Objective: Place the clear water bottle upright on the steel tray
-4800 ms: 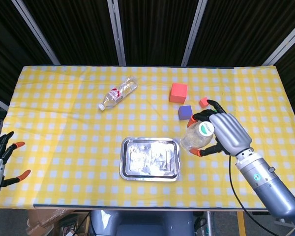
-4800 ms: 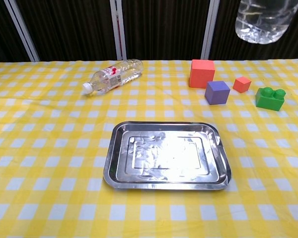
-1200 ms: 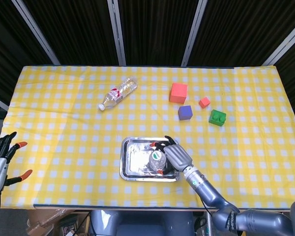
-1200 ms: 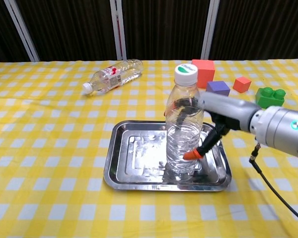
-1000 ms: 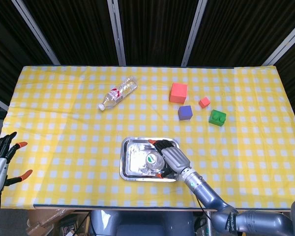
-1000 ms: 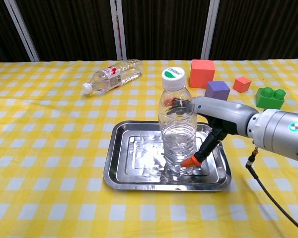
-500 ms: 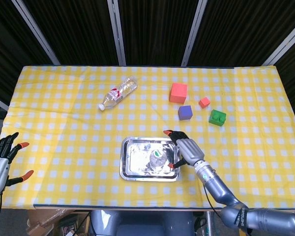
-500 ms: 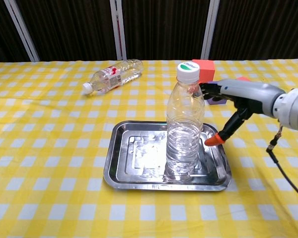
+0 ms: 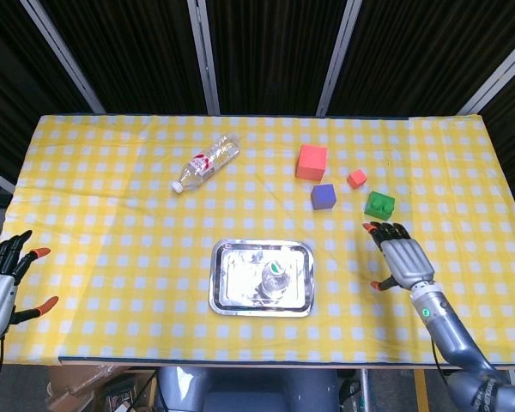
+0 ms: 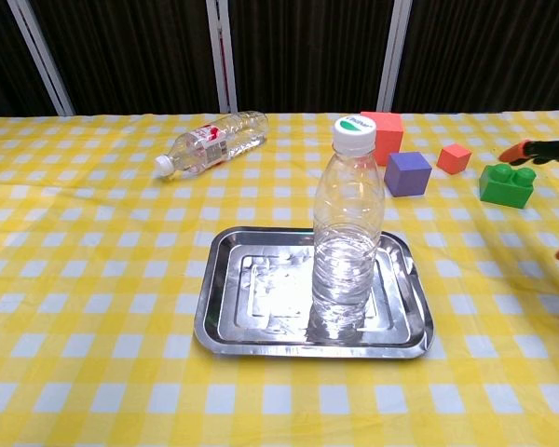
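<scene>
Clear water bottle (image 10: pixel 348 222) is standing upright inside the steel tray (image 10: pixel 225 317), nothing touching it. Right hand (image 9: pixel 401 257) is off to the side, fingers spread and empty; left hand (image 9: pixel 2 283) is open too, at the table edge. Only risk I see: a bumped table tipping that tall bottle.

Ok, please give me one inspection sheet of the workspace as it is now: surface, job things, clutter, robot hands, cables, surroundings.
Surface: table with yellow checked cloth.
Job's things: clear water bottle upright on steel tray, free of both hands.
Clutter: second bottle lying on its side; red cube; purple cube; small red cube; green brick.
Robot hands: right robot hand open, right of tray; left robot hand open at the left edge.
Cables: black cable along the right arm.
Surroundings: dark curtains with metal poles behind.
</scene>
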